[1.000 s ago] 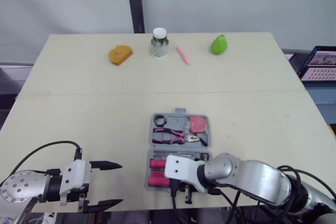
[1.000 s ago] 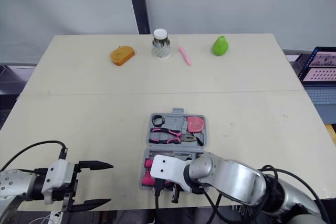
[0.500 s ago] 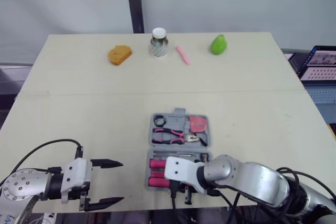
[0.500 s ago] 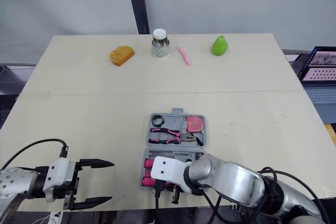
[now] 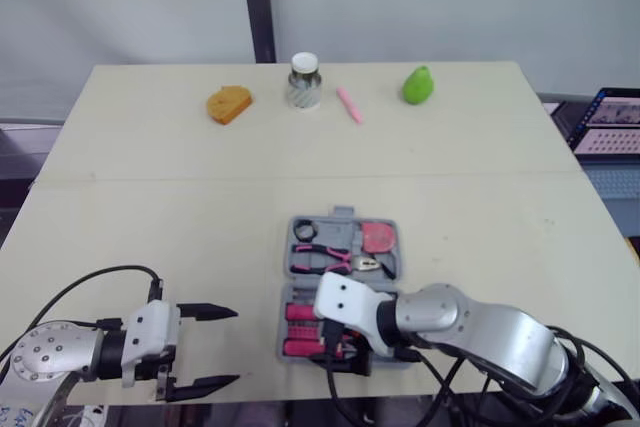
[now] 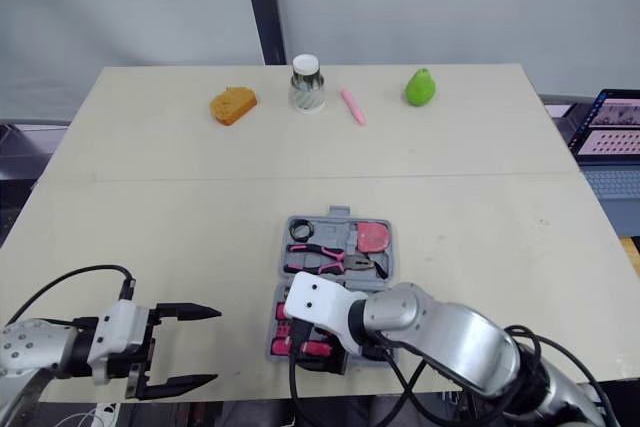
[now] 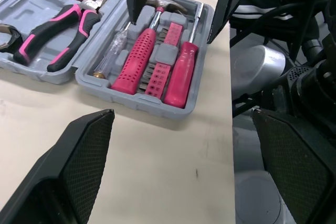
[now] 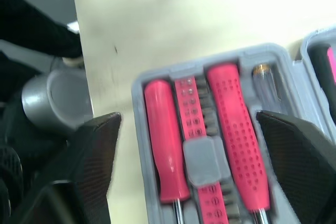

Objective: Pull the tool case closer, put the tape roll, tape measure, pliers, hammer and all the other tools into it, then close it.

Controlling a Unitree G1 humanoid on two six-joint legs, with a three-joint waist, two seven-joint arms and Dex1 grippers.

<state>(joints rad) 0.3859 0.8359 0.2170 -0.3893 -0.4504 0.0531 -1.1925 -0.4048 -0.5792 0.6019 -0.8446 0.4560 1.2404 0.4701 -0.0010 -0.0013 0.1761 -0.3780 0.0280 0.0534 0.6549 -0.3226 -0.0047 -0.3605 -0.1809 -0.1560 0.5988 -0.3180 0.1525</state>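
Observation:
The grey tool case [image 5: 344, 215] lies open near the table's front edge. Its far half holds the black tape roll [image 5: 304, 230], the pink-handled pliers [image 5: 328, 260] and the red tape measure [image 5: 378, 237]. In the near half lie the pink hammer [image 7: 137, 59], a pink screwdriver [image 7: 181, 74] and a bit holder [image 8: 202, 129]. My right gripper [image 5: 343, 355] hangs just over that near half, open, with nothing between its fingers. To the left of the case, my left gripper [image 5: 225, 347] is open and empty at the table's front edge.
Along the far edge stand an orange bread-like piece [image 5: 228, 104], a jar [image 5: 303, 81], a pink pen [image 5: 348, 105] and a green pear [image 5: 417, 85]. A laptop [image 5: 612, 122] sits off the table's right side.
My right gripper has opened and moved from the case's near rim to over its near half. The case and my left gripper have stayed put.

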